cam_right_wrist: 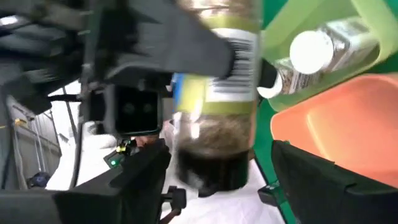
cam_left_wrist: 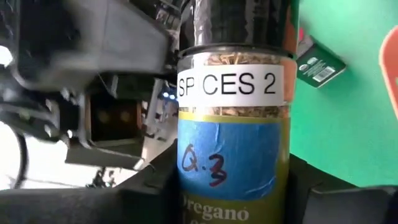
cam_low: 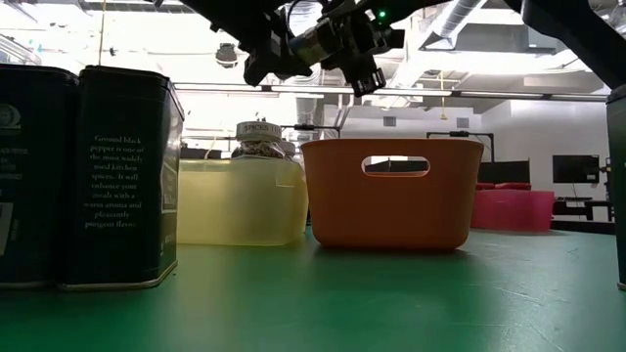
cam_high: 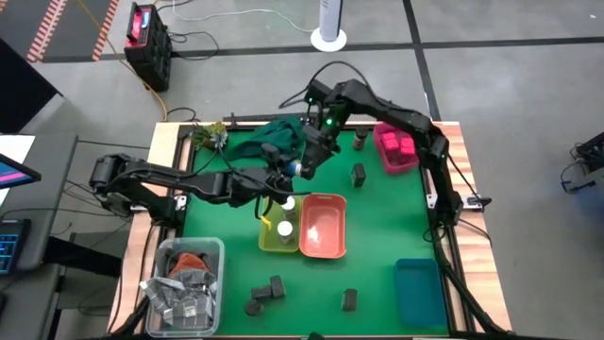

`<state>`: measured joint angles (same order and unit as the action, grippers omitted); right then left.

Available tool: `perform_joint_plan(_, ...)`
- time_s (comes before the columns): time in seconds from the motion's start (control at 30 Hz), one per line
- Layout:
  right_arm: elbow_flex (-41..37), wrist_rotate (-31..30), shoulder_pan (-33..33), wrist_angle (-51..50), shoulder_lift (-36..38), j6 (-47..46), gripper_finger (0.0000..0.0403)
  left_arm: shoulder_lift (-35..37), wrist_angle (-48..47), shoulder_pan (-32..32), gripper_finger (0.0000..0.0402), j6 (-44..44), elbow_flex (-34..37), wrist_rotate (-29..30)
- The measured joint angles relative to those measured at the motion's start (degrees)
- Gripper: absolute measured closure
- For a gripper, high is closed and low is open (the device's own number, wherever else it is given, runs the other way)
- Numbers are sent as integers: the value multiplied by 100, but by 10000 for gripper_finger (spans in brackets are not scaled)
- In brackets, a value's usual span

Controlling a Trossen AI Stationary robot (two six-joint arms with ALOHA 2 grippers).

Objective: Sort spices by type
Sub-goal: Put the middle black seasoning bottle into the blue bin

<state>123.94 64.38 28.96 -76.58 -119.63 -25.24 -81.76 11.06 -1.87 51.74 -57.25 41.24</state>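
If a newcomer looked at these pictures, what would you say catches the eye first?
The two grippers meeting above mid-table: the left gripper grips a black-capped oregano jar labelled "SPICES 2", the right gripper beside it. Just below sit a translucent yellow bin holding white-topped jars and an empty orange bin.

Grey floor (cam_high: 491, 38) around the table, crossed by dark lines. White pole base (cam_high: 328, 38) far centre. Black box (cam_high: 148, 45) with cables far left. Striped tape (cam_high: 71, 24) at far-left corner. Bright ceiling lights (cam_low: 59, 24), white wall (cam_low: 548, 137), dark screen (cam_low: 575, 168) right.
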Motion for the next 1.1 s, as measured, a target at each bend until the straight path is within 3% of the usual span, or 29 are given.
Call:
perform_joint_plan(0.13,443,-89,200,-244,2,416,69,32,-59,4,231,-483,0,104)
perform_joint_plan(0.27,1123,-1340,349,-844,24,1557,63,260,-594,168,230,-1844,0,-177)
perform_joint_plan(0.43,781,-3062,268,-611,692,2930,66,561,-1281,714,229,-3772,0,-2195)
perform_joint_plan(0.5,776,-3419,91,-452,854,3279,66,586,-1352,983,229,-4455,0,-3085)
perform_joint_plan(0.6,776,-3584,-190,156,1088,3373,66,584,-1248,1316,229,-5226,2,-4123)
perform_joint_plan(0.7,776,-3725,-447,716,1245,3378,66,586,-936,1486,229,-5664,2,-4616)
perform_joint_plan(0.83,776,-4054,-736,971,1285,3521,66,585,-423,1539,229,-5926,2,-4936)
perform_joint_plan(1.1,774,-4085,-1012,977,1247,3564,66,581,-13,1539,229,-6286,2,-5117)
